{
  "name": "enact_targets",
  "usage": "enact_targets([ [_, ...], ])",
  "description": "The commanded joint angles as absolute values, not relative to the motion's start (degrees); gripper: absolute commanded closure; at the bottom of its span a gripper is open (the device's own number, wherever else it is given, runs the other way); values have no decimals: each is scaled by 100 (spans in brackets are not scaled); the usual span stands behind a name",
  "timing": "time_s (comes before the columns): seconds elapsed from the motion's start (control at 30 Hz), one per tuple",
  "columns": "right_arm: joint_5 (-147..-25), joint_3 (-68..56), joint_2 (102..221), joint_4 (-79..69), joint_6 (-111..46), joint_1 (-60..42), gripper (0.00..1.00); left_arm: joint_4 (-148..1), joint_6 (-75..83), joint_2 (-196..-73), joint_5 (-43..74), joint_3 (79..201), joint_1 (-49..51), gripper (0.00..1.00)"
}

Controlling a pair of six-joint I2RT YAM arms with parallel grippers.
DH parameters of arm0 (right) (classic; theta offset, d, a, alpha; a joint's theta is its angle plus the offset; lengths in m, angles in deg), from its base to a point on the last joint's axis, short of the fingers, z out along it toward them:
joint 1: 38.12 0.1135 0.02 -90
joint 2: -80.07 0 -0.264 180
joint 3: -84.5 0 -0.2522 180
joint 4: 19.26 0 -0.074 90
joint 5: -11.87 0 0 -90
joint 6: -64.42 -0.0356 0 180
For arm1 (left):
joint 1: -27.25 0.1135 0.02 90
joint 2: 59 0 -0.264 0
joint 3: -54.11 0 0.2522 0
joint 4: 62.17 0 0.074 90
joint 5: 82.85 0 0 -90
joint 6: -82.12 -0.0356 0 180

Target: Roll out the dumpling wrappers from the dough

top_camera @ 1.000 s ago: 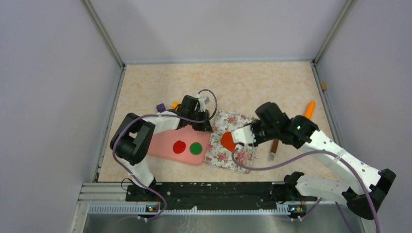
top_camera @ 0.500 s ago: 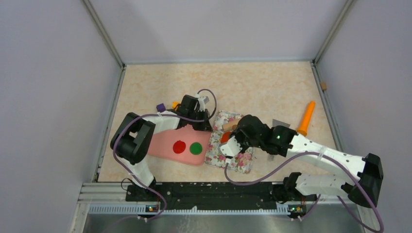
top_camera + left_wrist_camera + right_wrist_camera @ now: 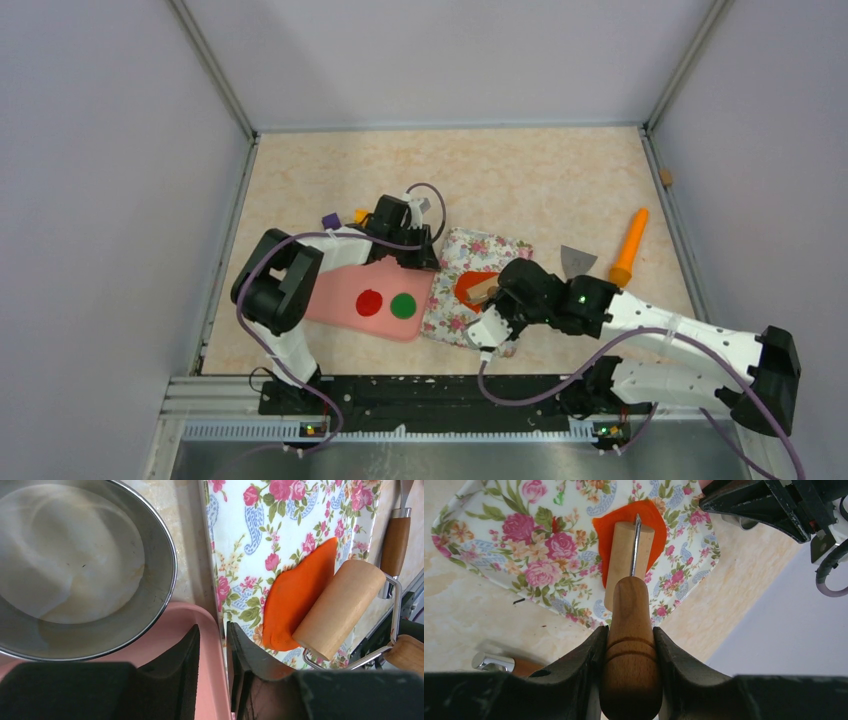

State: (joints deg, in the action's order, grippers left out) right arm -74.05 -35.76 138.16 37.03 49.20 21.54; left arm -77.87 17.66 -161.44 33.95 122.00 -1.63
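Note:
The orange-red dough (image 3: pixel 466 283) lies flattened on the floral tray (image 3: pixel 470 245). My right gripper (image 3: pixel 630 630) is shut on the wooden handle of a small roller (image 3: pixel 626 560), whose drum rests on the dough (image 3: pixel 621 512). Two dumpling wrappers, a red disc (image 3: pixel 370 303) and a green disc (image 3: pixel 403 305), lie on the pink tray (image 3: pixel 340 300). My left gripper (image 3: pixel 213 626) stands astride the pink tray's rim (image 3: pixel 165 635) beside the floral tray (image 3: pixel 250 530), its jaws slightly apart. From the left wrist, the roller (image 3: pixel 340 607) covers the dough's (image 3: pixel 295 600) right side.
A steel bowl (image 3: pixel 75 570) sits just beyond the pink tray. An orange carrot-shaped stick (image 3: pixel 630 245) and a metal-bladed scraper (image 3: pixel 577 262) lie right of the floral tray. A small purple piece (image 3: pixel 329 220) lies behind the left gripper. Walls enclose the table on three sides.
The right arm has swung in over the floral tray and drawn the roller nearer across the dough. The left arm has stayed in place.

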Motion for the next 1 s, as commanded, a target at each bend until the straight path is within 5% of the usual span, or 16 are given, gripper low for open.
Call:
enact_targets([
  [0.0, -7600, -3739, 13549, 3828, 4755, 2270, 100, -7870, 1505, -16182, 3111, 12301, -211, 70],
  [0.17, -7648, -3863, 13582, 3975, 4500, 2284, 100, -8102, 1417, -16382, 2803, 12417, -272, 76],
  [0.4, -8173, -3928, 13605, 4868, 4271, 2375, 100, -8291, 1484, -16708, 2347, 12582, -294, 100],
  [0.97, -8404, -2874, 13520, 5730, 3904, 2533, 100, -8190, 1709, -16834, 2403, 12657, -298, 100],
])
